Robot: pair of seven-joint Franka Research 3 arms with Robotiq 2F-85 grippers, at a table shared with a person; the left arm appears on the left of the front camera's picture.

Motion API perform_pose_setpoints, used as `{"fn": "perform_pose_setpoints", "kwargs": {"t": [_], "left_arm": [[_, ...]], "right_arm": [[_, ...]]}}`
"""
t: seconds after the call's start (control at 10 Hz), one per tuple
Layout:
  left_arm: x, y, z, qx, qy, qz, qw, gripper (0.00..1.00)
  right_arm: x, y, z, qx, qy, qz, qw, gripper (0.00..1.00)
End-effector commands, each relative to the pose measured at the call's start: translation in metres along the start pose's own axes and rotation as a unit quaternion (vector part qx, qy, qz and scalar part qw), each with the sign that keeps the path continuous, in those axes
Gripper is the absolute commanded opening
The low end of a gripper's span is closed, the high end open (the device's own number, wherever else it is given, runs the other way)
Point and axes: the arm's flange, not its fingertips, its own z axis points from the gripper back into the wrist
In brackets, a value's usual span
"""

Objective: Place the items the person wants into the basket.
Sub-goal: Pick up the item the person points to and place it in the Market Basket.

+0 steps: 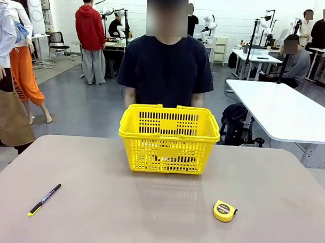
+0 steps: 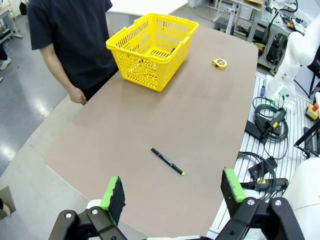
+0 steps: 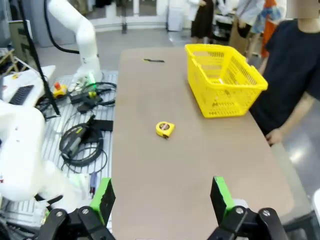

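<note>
Basket (image 1: 169, 137) at table's (image 1: 122, 216) far middle before the person (image 1: 167, 68), pen (image 1: 44, 199) lying near-left and tape measure (image 1: 224, 210) near-right, both well apart from it; left gripper (image 2: 175, 195) and right gripper (image 3: 162, 197) jaws apart, empty, off the near edge.

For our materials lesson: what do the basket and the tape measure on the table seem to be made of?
Yellow shopping basket: looks like moulded plastic, with uniform colour and lattice sides of regular slots. Round yellow tape measure: probably a plastic case, smooth with a darker round face; too small to be certain.
</note>
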Motion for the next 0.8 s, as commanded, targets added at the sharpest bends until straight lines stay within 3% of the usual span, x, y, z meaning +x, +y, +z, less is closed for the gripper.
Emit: {"fn": "perform_pose_setpoints", "kwargs": {"t": [0.0,0.1,0.2,0.7], "left_arm": [[-0.001,-0.001,0.001,-0.001,-0.009,-0.010,1.000,1.00],[-0.001,-0.001,0.001,-0.001,-0.009,-0.010,1.000,1.00],[-0.001,-0.001,0.001,-0.001,-0.009,-0.010,1.000,1.00],[-0.001,-0.001,0.001,-0.001,-0.009,-0.010,1.000,1.00]], "right_arm": [[0.006,0.015,-0.010,-0.068,-0.004,-0.008,0.998,1.00],[0.008,0.020,-0.012,-0.084,0.004,-0.021,0.996,1.00],[-0.002,0.004,0.006,-0.026,0.003,-0.009,1.000,1.00],[-0.002,0.004,0.006,-0.026,0.003,-0.009,1.000,1.00]]}}
